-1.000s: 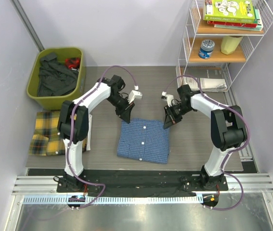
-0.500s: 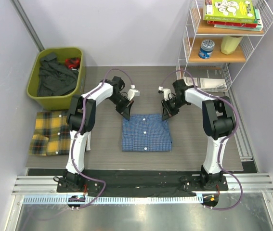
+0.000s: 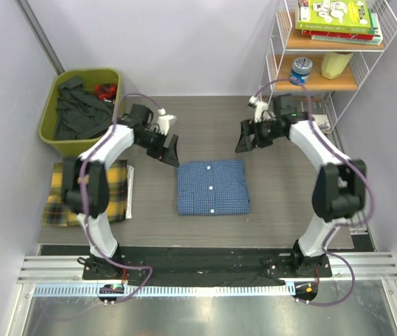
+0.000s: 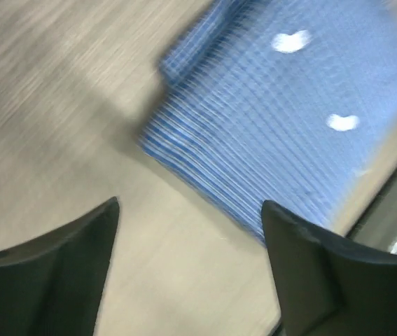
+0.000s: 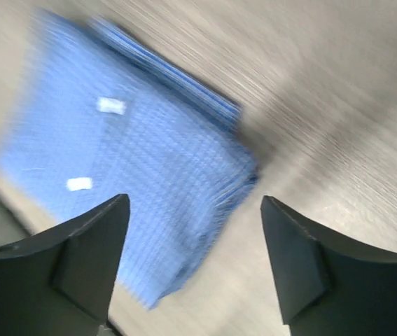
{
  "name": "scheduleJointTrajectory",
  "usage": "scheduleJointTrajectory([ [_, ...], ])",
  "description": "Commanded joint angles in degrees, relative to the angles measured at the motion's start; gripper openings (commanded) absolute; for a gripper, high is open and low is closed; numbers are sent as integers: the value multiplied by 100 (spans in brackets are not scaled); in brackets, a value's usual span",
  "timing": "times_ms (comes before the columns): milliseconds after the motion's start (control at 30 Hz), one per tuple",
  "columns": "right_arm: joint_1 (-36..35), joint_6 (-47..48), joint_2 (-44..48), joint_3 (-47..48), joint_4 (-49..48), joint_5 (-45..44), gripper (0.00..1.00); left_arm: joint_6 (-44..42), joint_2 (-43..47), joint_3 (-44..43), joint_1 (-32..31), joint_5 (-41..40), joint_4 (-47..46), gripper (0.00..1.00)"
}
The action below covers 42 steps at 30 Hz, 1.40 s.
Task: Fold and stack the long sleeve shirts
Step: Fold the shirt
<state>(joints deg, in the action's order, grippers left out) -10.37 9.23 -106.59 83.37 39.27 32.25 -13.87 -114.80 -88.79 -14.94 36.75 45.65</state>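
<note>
From above we see the blue shirt (image 3: pixel 212 187) folded into a neat rectangle, buttons up, flat on the table (image 3: pixel 205 122) between the two arms. The left gripper (image 3: pixel 171 149) hangs off its far left corner and the right gripper (image 3: pixel 244 138) off its far right corner, both apart from the cloth. The yellow shirt (image 3: pixel 64 199) lies at the table's left edge, partly hidden by the left arm, just in front of the green bin (image 3: pixel 47 133) of dark clothes. A wire shelf (image 3: pixel 275 70) stands at the far right. In the blurred left wrist view, the left gripper (image 4: pixel 191 206) has its fingers (image 4: pixel 58 266) spread wide, with bare table (image 4: pixel 58 105) showing in the gap. A corner of the blue shirt (image 4: pixel 268 126), with two white buttons, lies just beyond. In the right wrist view, also blurred, the right gripper (image 5: pixel 194 201) has its fingers (image 5: pixel 296 266) spread just as wide. They hold no cloth and hang over a corner of the blue shirt (image 5: pixel 128 182) and the table (image 5: pixel 324 105) beside it.
</note>
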Motion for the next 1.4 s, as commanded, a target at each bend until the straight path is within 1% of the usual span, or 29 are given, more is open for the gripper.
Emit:
scheduleJointTrajectory([
  [0, 53, -720, 1596, -381, 99, 1483, 86, 1104, 2092, 1143, -262, 1164, -846, 87],
  [33, -86, -904, 1701, -844, 99, 1999, 90, 1306, 2268, 1423, -368, 1342, -934, 89],
  [67, -175, -1141, 1894, -1110, -58, 2196, 91, 2039, 2530, 2001, -596, 1526, -1161, 91],
  [100, -271, -1317, 1983, -1400, -233, 2363, 93, 2481, 2664, 2380, -720, 2006, -1947, 93],
  [133, -499, -1702, 2071, -1960, -453, 2582, 94, 2955, 2769, 2706, -851, 2124, -2607, 96],
  [167, -597, -1941, 2176, -2226, -986, 2680, 95, 3900, 2857, 3301, -1166, 2186, -3214, 98],
  [200, -746, -2169, 2203, -2690, -1304, 2751, 98, 4231, 2954, 3507, -1334, 2196, -4325, 98],
  [233, -878, -2398, 2186, -2860, -1603, 2795, 98, 4530, 2929, 3657, -1493, 2187, -4719, 100],
  [300, -1221, -2672, 1967, -3072, -2036, 2848, 99, 4892, 2562, 3746, -1801, 2143, -5030, 100],
  [400, -1213, -2165, 1285, -3240, -1880, 2787, 99, 5052, 1886, 3982, -1697, 2011, -5206, 99],
  [433, -1169, -1876, 967, -3092, -1592, 2656, 99, 4991, 1744, 4019, -1531, 1855, -5102, 98],
  [467, -1099, -1211, 703, -2995, -997, 2481, 98, 4929, 1612, 4045, -1434, 1757, -5023, 98],
  [500, -1020, -979, 196, -2785, -747, 2288, 95, 4842, 1306, 4115, -1320, 1678, -4961, 98],
  [567, -618, -724, -142, -2643, -526, 1753, 93, 4552, 1049, 4072, -1038, 1379, -4321, 98],
  [667, -300, -240, -678, -1933, 61, 970, 89, 3902, 1126, 3949, -1054, 1833, -3646, 97],
  [700, -186, 75, -758, -1452, 185, 367, 88, 3674, 1275, 3923, -1133, 1914, -3468, 97],
  [767, -184, 446, -802, -966, 397, -120, 86, 2928, 1986, 3861, -1388, 2020, -2968, 100],
  [800, -289, 865, -811, -441, 450, -792, 86, 2734, 2284, 3861, -1424, 2011, -2878, 100],
  [833, -351, 1061, -794, -184, 555, -1043, 86, 2314, 2539, 3791, -1433, 1950, -2721, 100],
  [900, -552, 1343, -759, 587, 722, -1361, 86, 1820, 3225, 3616, -1424, 1391, -2010, 100],
  [967, -650, 1327, -592, 995, 837, -1248, 86, 1266, 3795, 3274, -1354, 793, -1596, 100],
  [1000, -720, 1266, -539, 1258, 828, -1230, 86, 1273, 3973, 3228, -1319, 50, -1559, 100],
  [1067, -1062, 1177, -443, 1374, 793, -1317, 86, 1351, 4525, 3193, -1178, -709, -1707, 100],
  [1100, -1177, 1160, -433, 1322, 758, -1300, 86, 1656, 4667, 3202, -1152, -1122, -1839, 100],
  [1133, -1413, 1151, -425, 1252, 610, -1291, 86, 1929, 4756, 3202, -1108, -2292, -1884, 100],
  [1167, -1519, 1099, -468, 1165, 495, -1352, 86, 2210, 4818, 3210, -1055, -2591, -1936, 100],
  [1267, -1976, 1072, -635, 874, 38, -1563, 86, 2046, 4635, 2913, -774, -1866, -1446, 100],
  [1333, -2135, 1080, -881, 812, -94, -1564, 86, 2300, 4423, 2754, -608, -1673, -1174, 100],
  [1367, -2318, 1089, -969, 821, -129, -1599, 86, 2379, 4371, 2771, -520, -1254, -1137, 100],
])
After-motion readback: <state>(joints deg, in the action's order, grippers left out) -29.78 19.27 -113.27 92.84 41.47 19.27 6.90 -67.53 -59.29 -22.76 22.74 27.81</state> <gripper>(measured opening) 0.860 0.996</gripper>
